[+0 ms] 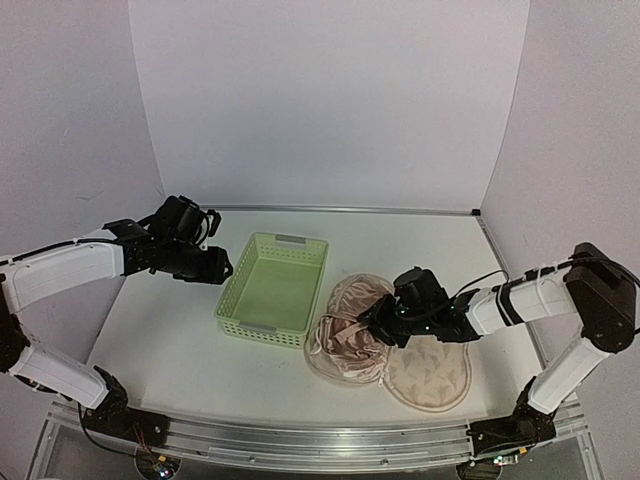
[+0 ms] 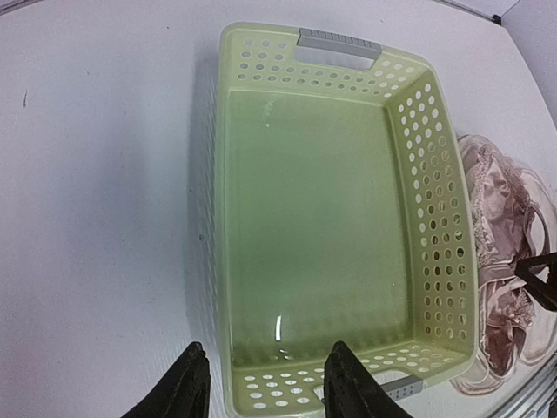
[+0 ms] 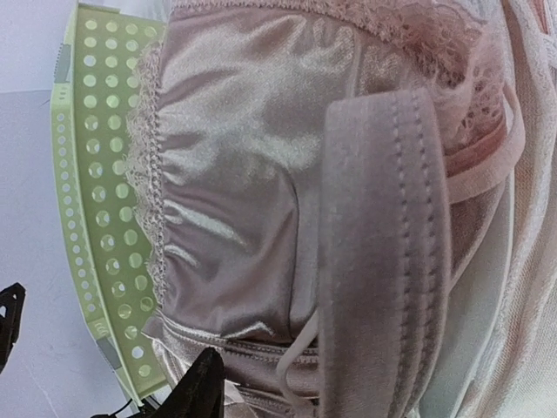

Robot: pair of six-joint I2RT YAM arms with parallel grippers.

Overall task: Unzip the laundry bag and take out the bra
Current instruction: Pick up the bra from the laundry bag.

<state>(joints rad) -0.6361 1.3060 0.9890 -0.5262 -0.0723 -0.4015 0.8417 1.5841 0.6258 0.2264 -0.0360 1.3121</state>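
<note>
Satin-pink lace-trimmed bra [image 1: 345,338] lies in the unzipped beige-pink padded laundry bag [image 1: 430,378], by the white desk's [image 1: 160,340] near edge, right of centre. Removal seems in hand. The right claw [image 1: 382,325] sits on the bra, but I cannot tell whether it grips; next comes a sure pinch and lift. The left claw [image 2: 265,348] hangs open over the light green plastic lattice basket [image 1: 235,285]. One bag, one bra, one basket, two claws.

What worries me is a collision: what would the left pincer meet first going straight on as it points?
Most likely the green basket: the open left pincer aims at its near end. Depth is unclear, so it could strike either the rim or the floor.
</note>
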